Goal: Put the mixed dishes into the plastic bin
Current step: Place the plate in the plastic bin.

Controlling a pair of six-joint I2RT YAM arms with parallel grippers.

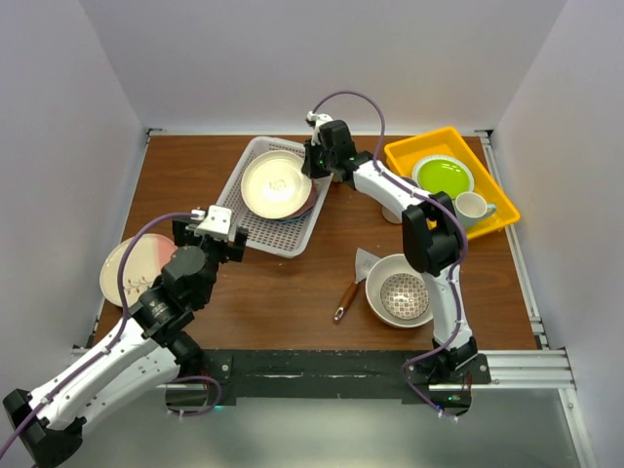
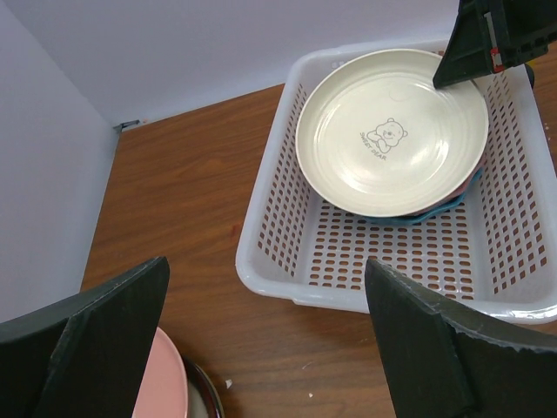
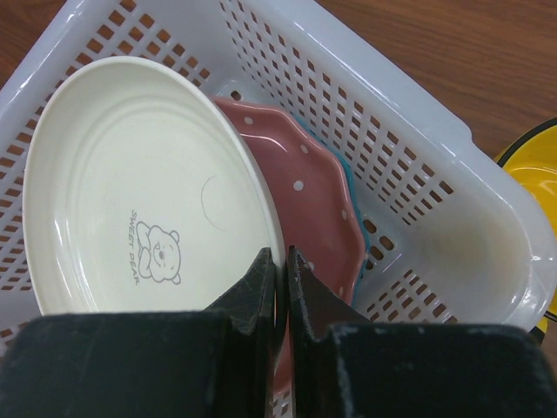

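Filling a white-walled booth, the brown wooden table bears the plastic bin, a white lattice basket, at its back left. Inside, a glossy cream plate with a small bear print leans on a pink dotted plate and a blue plate. Pinched to a thin slit, the right gripper grips the cream plate's rim. The left gripper hangs wide open and empty near the bin's front wall.
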